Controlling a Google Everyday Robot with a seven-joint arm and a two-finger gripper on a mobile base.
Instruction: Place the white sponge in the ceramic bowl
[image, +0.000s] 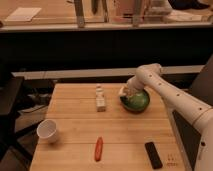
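The dark green ceramic bowl (137, 102) stands on the right part of the wooden table (75, 125). My gripper (127, 93) reaches down from the right and sits over the bowl's left rim. A small off-white chunk, the white sponge (122, 91), shows at the gripper's tip, just above the rim, and the gripper is shut on it. The arm hides part of the bowl's inside.
A taller white blocky thing with a narrow top (100, 98) stands left of the bowl. A white cup (47, 130) is at the front left, an orange-red stick-shaped thing (98, 148) at the front middle, and a black remote (153, 154) at the front right.
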